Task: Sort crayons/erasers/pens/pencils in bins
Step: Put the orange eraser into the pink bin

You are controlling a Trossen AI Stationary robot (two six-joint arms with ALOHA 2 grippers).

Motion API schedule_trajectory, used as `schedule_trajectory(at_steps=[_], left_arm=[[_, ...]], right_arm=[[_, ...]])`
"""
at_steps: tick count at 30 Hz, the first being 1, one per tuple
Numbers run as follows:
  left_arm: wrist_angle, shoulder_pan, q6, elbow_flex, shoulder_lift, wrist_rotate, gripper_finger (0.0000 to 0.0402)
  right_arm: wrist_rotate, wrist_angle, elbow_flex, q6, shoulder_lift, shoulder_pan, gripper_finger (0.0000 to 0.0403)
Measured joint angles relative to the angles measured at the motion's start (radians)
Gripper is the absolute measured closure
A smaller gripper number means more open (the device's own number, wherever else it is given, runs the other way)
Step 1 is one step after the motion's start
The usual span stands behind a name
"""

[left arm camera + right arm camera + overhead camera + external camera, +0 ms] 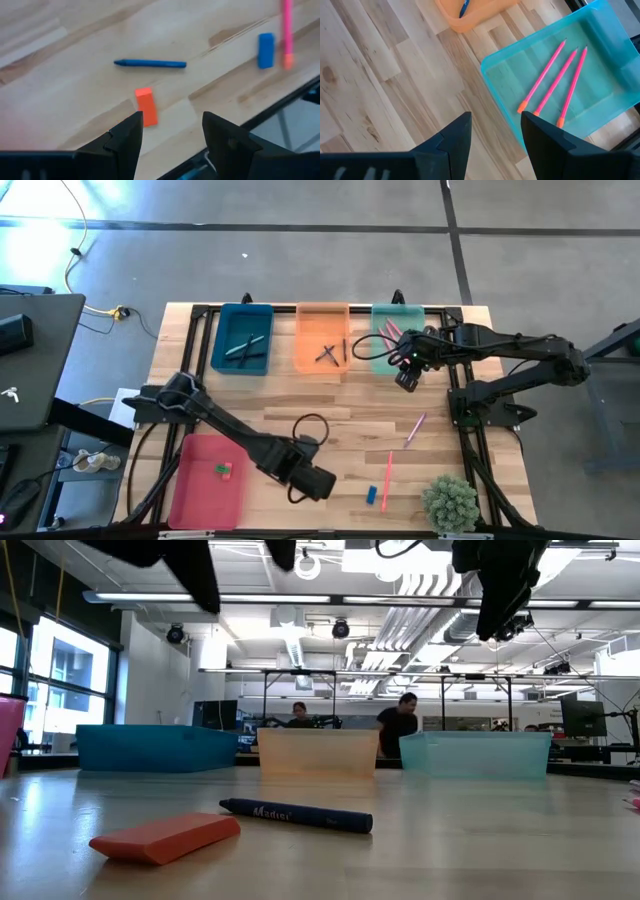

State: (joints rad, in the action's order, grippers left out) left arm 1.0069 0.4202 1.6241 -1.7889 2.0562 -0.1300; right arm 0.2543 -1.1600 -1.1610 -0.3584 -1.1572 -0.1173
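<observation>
Orange eraser (146, 106) below left gripper (172, 131) | hidden overhead

Two dark jointed arms (black cables looped alongside)

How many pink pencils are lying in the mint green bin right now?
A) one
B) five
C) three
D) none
C: the right wrist view shows three pink pencils lying side by side in the mint green bin, just beyond the open right gripper.
</observation>
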Motion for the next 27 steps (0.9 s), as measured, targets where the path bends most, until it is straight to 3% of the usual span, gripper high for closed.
schedule_trajectory(at_steps=[27], left_arm=[[-0.043,0.006,-0.003,0.0,0.179,0.066,0.0209]], right_arm=[[0.0,0.01,0.0,-0.008,0.0,0.0,0.0238]])
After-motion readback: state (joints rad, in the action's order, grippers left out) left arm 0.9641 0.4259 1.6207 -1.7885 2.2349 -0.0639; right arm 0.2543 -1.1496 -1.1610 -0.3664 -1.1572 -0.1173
